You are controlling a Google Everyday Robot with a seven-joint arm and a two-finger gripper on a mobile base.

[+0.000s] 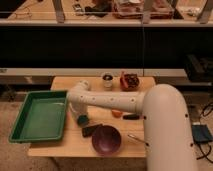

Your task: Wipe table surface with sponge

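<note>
the table surface (60, 146) was a light tan wooden top with the robot's white arm (120, 101) stretched across it from the large rounded body at the 4 o'clock side toward the 9 o'clock side. the arm bent at an elbow near the green tray's back right corner and dropped down toward the front. the gripper (77, 113) sat at the end of that bend, low over the wood, just beside the right rim of the green tray (41, 116). whether its fingers were spread or pressed together could not be told, since the arm hid them.

a small dark green rounded piece showed right at the gripper's 5 o'clock; whether it was on the robot's wrist, touching it or only nearly touching it could not be told. a flat dark block (91, 130) lay just at the green piece's 4 o'clock, and a purple bowl (106, 140) stood at the block's 4 o'clock near the front edge. an orange ball (116, 113) showed under the arm, with a dark marker-like object (132, 117) at its 3 o'clock. at the table's 12 o'clock edge stood a small white cup (107, 80) and a red bowl (130, 81) holding dark contents.
</note>
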